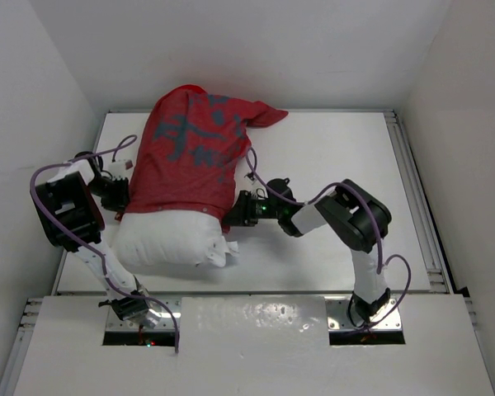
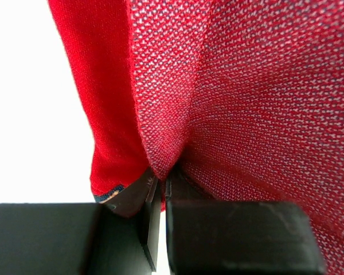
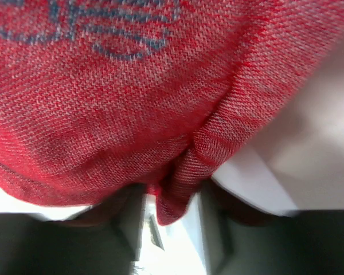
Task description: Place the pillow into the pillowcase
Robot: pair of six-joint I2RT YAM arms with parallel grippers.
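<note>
- Pillow (image 1: 169,239) found lying on table (image 1: 338,157), far part sheathed in pillowcase (image 1: 194,153).
- Near white end left bare, bulging from case mouth toward arm bases.
- Slack far corner of case laid flat toward back right.
- Left gripper (image 1: 120,196) set at left edge of case mouth; in left wrist view, jaws seen clenched on pinched fold of red cloth.
- Right gripper (image 1: 231,213) set at right edge of mouth; red hem fold seen hanging between parted fingers (image 3: 132,223); whether clamped could not be told.
</note>
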